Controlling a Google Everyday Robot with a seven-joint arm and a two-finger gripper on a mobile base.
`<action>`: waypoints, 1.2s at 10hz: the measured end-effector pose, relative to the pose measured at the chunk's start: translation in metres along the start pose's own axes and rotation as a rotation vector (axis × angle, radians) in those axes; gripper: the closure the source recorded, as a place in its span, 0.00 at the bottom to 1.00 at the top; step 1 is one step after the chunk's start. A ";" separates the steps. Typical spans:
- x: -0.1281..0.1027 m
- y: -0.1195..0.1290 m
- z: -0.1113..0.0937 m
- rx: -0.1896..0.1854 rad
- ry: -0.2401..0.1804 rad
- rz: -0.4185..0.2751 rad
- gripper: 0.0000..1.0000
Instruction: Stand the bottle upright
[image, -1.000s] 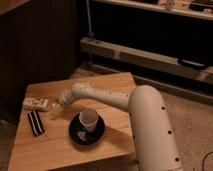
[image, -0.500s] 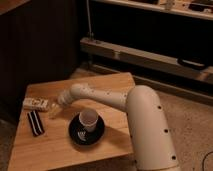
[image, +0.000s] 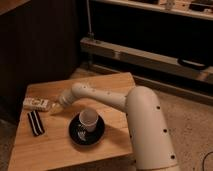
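The bottle (image: 36, 103) lies on its side near the left edge of the wooden table (image: 110, 85). It is whitish-cream with a dark-patterned label, and its long axis runs left to right. My gripper (image: 54, 107) is at the bottle's right end, low over the tabletop, at the tip of the white arm (image: 100, 96) that reaches in from the right. The gripper's end covers where it meets the bottle, so I cannot tell whether they touch.
A flat black bar with white stripes (image: 35, 122) lies just in front of the bottle. A white cup (image: 88, 117) stands on a dark plate (image: 75, 135) mid-table, right under the arm. Dark cabinets and a metal shelf rail (image: 150, 57) stand behind the table.
The arm has barely shifted, with its tip still at the bottle's right end. The bottle, bar and cup lie where they were.
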 end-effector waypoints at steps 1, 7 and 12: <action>0.001 0.000 0.000 -0.004 0.002 -0.001 0.71; -0.004 0.000 -0.011 -0.006 0.015 -0.034 0.83; -0.025 -0.012 -0.100 0.062 0.026 -0.121 0.83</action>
